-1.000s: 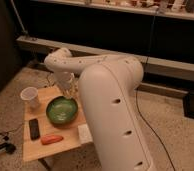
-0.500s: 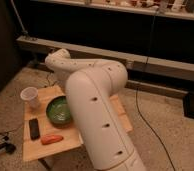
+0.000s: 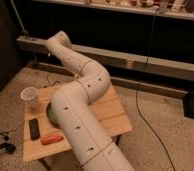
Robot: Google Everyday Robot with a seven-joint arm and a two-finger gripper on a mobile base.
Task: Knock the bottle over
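Camera view: white arm (image 3: 85,100) crosses the wooden table (image 3: 112,117); gripper out of sight beyond its far end, jaws closed. Bottle not visible. 1 white cup (image 3: 30,97) near the far-left corner, green bowl (image 3: 51,114) partly behind the arm, black remote (image 3: 34,128) and orange carrot (image 3: 52,139) toward the front-left edge.

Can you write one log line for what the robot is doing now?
arm: raised over table | gripper: shut, above table's back edge | bottle: not seen | cup: upright
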